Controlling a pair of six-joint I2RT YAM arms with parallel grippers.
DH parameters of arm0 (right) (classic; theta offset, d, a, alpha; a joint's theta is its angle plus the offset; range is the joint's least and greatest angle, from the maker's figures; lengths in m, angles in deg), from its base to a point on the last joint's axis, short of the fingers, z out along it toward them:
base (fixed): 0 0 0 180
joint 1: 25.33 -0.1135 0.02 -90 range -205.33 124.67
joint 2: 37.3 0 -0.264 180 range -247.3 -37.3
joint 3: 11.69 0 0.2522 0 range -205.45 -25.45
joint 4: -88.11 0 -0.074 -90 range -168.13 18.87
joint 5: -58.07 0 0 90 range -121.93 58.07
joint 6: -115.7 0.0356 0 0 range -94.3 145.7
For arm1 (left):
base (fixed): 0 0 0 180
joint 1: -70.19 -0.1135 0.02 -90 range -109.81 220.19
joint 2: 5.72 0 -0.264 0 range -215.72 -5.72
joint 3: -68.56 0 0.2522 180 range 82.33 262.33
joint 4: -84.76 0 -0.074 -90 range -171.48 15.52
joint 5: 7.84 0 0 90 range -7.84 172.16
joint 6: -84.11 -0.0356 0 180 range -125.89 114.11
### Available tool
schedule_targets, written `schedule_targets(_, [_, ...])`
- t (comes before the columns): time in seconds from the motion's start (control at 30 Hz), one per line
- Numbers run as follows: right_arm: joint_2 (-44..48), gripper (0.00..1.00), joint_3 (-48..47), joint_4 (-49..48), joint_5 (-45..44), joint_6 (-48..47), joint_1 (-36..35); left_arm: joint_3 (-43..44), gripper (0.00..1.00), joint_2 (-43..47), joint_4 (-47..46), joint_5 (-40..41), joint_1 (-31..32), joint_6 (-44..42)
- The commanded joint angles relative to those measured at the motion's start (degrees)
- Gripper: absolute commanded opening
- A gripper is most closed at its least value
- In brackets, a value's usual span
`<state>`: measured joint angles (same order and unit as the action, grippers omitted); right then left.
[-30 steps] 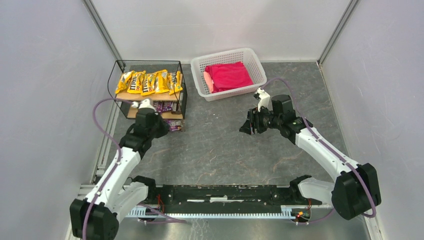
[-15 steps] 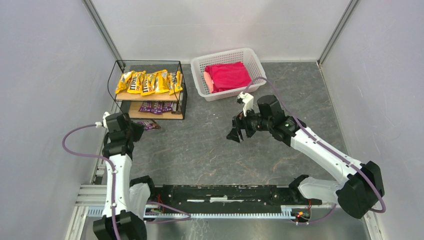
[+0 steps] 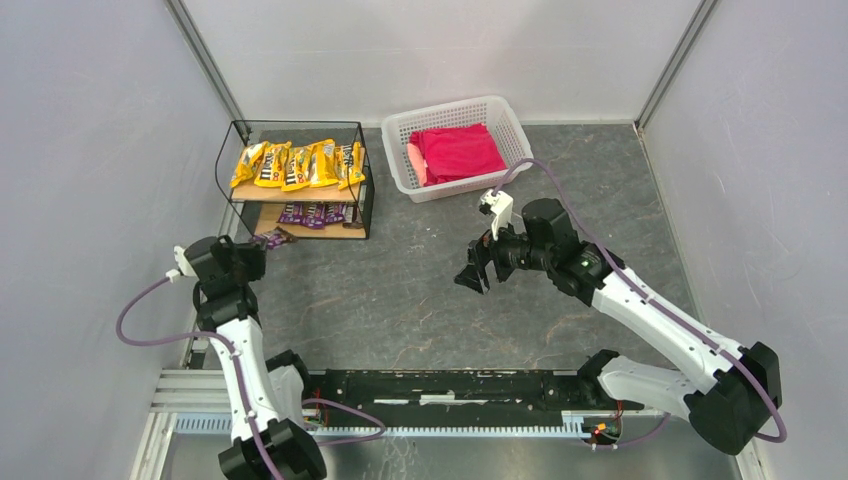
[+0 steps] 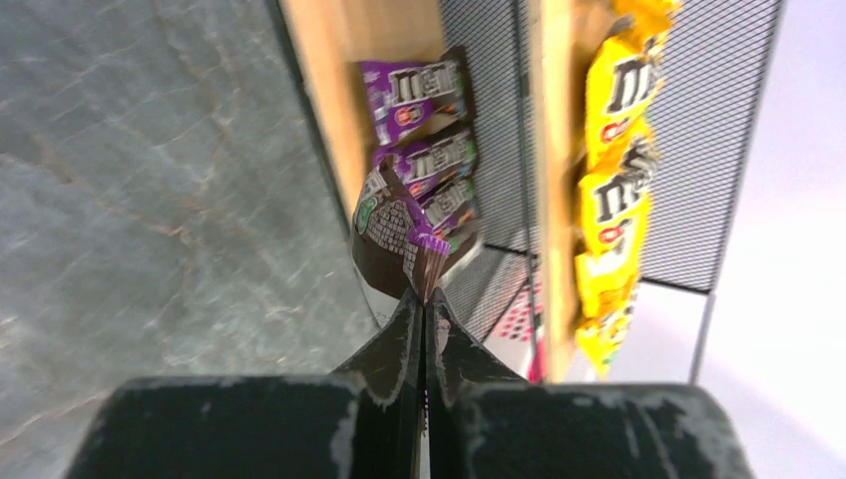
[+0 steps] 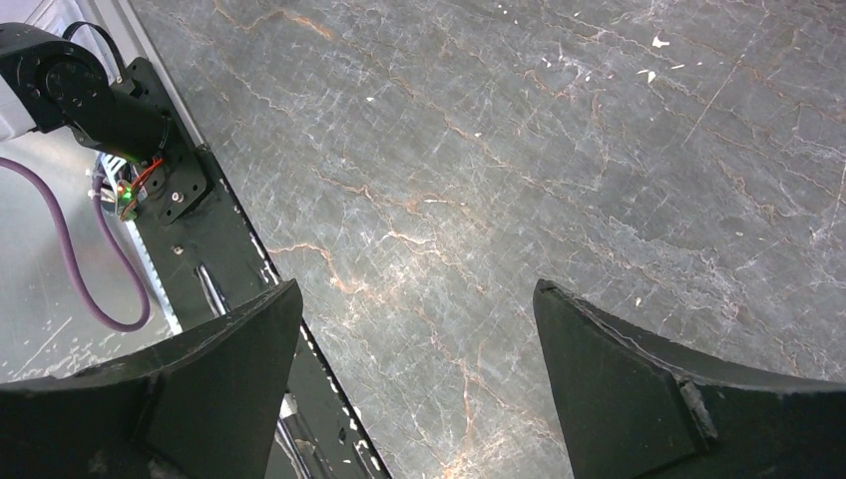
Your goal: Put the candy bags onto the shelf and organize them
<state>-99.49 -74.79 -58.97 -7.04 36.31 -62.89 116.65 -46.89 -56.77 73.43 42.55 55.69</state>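
Looks like we're on the last packet here. Our left pincer [image 4: 424, 309] is clamped tight on the crimped end of a dark purple packet [image 4: 397, 232]. It's holding the packet off the desk [image 3: 420, 300], just outside the shelf [image 3: 296, 131] at its front-left corner, about level with the lower board.

The upper tier carries a row of yellow bags [image 3: 297, 163]. The lower tier has a few purple packets [image 3: 315, 212] side by side, with some bare wood at the left end. We can't spot any loose bags elsewhere on the desk, so we'd guess the job is nearly done.

Our right pincer [image 5: 414, 369] hangs over the middle of the desk, fingers wide apart with nothing in them, well away from the shelf.

Next move, as we read it: swing the held packet in under the upper board, low and flat enough to clear the wire frame. Then set it down beside the other purple ones and let go. The tricky bit is probably the floppy packet catching on the board's front edge.
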Motion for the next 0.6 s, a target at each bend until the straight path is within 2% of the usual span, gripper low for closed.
schedule_targets(0.0, [2.0, 0.94, -0.7, 0.2, -1.9, -0.8, -0.2, -4.0, 0.02, 0.2, -15.7, -5.6, -2.1, 13.0])
schedule_targets(0.17, [3.1, 0.94, -0.2, -0.2, -3.1, -1.0, -0.2, -9.6, 0.02, -4.5, -32.2, -8.2, -2.1, 22.6])
schedule_targets(0.4, [3.0, 0.94, -0.4, -0.2, -4.1, -1.5, -0.2, -17.8, 0.02, -7.2, -48.5, -2.2, -2.1, 27.7])
schedule_targets(0.57, [2.6, 0.94, 0.4, -1.1, -2.1, -0.9, -0.3, -20.9, 0.02, -14.7, -61.2, -1.1, -2.1, 29.7])
